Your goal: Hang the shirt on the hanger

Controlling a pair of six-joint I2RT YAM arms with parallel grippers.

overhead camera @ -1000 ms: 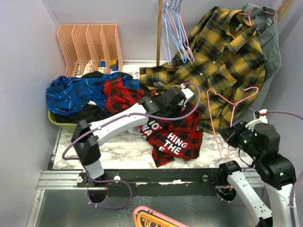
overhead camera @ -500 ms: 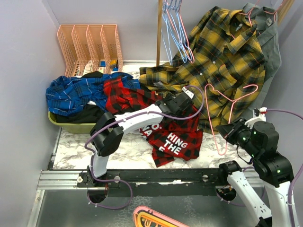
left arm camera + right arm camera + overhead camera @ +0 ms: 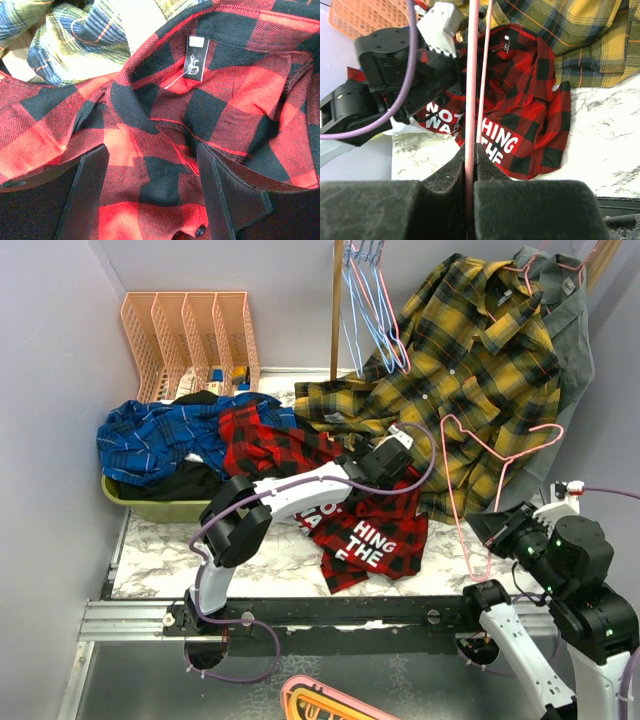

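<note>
Shirt (image 3: 375,530) lengthwise near-to-far, collar far, left pincer (image 3: 151,155) spread over it, right pincer (image 3: 470,167) clenching upright hanger (image 3: 471,75).

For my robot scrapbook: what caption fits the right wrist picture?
The right gripper pinches the pink hanger, with the red shirt lying beyond it on the table.

I have the shirt (image 3: 368,530) lying mid-tabletop (image 3: 260,560), with my left gripper (image 3: 152,197) over its collar at the far end. To its right the hanger (image 3: 495,455) rises off the tabletop from my right gripper (image 3: 470,200), in front of a hanging shirt (image 3: 480,350). On the left, a tub (image 3: 130,500) holds another crumpled shirt (image 3: 150,435), with a slotted rack (image 3: 185,335) behind it.
</note>
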